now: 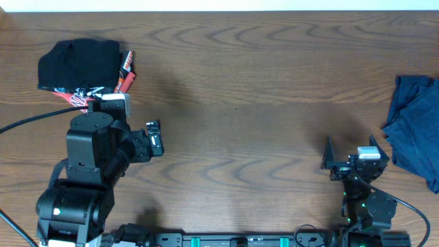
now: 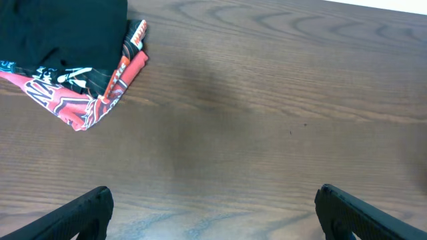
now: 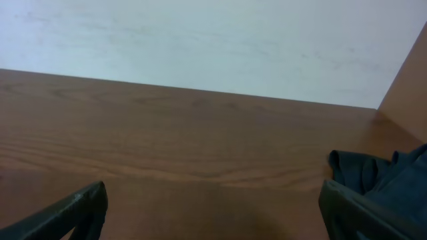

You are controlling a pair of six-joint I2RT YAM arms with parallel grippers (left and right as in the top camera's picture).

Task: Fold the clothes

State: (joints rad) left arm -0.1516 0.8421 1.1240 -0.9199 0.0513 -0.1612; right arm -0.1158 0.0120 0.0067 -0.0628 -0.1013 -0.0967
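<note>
A folded black garment (image 1: pixel 79 62) lies at the table's far left corner, stacked on a folded red-black printed one (image 1: pixel 122 77). The left wrist view shows both at its top left: the black one (image 2: pixel 60 27) and the printed one (image 2: pixel 80 100). A crumpled dark blue garment (image 1: pixel 417 127) lies at the right edge and shows in the right wrist view (image 3: pixel 387 170). My left gripper (image 1: pixel 155 137) (image 2: pixel 213 217) hangs open and empty over bare wood, near and to the right of the stack. My right gripper (image 1: pixel 351 154) (image 3: pixel 213 213) is open and empty, left of the blue garment.
The wooden table (image 1: pixel 240 89) stretches between the two piles. A black cable (image 1: pixel 27 123) runs off the left edge beside the left arm. A pale wall (image 3: pixel 200 40) stands behind the table's far edge.
</note>
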